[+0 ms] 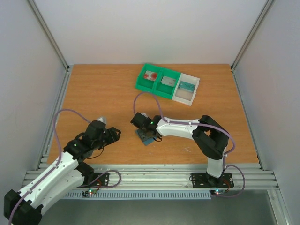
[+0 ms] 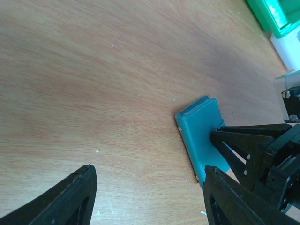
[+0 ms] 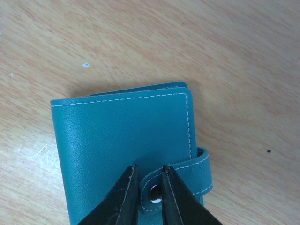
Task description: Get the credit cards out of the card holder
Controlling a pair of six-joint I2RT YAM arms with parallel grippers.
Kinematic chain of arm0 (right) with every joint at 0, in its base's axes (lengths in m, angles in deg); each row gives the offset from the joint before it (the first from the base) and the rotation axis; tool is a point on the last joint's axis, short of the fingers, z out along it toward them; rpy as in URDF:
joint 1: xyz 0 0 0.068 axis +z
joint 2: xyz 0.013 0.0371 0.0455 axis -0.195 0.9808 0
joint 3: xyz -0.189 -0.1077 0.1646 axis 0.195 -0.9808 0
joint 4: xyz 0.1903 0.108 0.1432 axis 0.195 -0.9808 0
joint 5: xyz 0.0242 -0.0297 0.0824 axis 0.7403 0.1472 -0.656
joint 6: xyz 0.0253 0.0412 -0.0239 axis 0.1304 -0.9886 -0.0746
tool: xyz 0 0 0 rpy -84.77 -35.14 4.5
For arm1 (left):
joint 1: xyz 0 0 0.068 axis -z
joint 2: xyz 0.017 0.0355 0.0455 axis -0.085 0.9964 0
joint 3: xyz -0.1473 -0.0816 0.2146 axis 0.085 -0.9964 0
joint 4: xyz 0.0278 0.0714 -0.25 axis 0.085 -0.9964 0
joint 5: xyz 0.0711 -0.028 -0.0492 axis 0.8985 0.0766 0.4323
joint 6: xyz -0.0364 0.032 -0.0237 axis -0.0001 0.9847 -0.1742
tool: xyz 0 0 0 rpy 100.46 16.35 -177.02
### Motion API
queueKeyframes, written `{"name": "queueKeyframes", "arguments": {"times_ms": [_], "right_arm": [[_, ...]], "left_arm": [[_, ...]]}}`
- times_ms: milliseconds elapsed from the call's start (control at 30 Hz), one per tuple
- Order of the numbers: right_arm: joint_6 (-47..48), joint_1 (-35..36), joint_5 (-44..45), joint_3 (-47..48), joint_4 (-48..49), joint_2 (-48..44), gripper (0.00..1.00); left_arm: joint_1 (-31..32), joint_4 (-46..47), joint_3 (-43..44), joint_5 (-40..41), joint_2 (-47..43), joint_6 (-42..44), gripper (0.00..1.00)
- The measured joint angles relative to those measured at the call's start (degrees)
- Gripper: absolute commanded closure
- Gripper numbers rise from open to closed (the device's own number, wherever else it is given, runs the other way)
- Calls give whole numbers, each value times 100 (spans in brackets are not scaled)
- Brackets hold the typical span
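On the wooden table the right gripper, nearly closed astride the card holder's strap, grip unclear, probably needed to pinch that alone; the left gripper gaped.

readable text: none in any view
card holder: plain blue-green cover with white stitching, no lettering or brand legible
strap snap: bare metal, no mark legible
white card: red marks, too small to read
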Motion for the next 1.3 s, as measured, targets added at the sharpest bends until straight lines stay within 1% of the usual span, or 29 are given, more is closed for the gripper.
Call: {"name": "queueKeyframes", "arguments": {"times_ms": [133,167,300,533,733,900,1067,1200,1300], "right_arm": [[26,31,199,-94,105,-48,98],[24,37,219,-164,179,-105,99],[22,46,236,-446,249,-348,99],[20,48,203,-651,339,-520,99],[-105,48,-76,-833,323,-901,99],[-466,50,-435,-946,369,-1412,99],[-890,50,-732,-1167,553,-1991,99],[-1207,50,-903,-1379,754,-2358,99],[-1379,50,-1014,-1458,876,-2470,99]], "left_arm": [[0,0,-20,0,2,-13,37],[0,0,-20,-2,2,-15,37],[0,2,-20,-11,44,-15,37],[0,39,-20,-116,223,-28,37],[0,295,-24,-472,426,-44,38],[0,1207,-358,-1147,538,-197,37],[0,2227,-793,-1794,737,-577,37],[0,2815,-844,-2059,850,-798,37],[9,3202,-848,-2166,907,-935,38]]}}
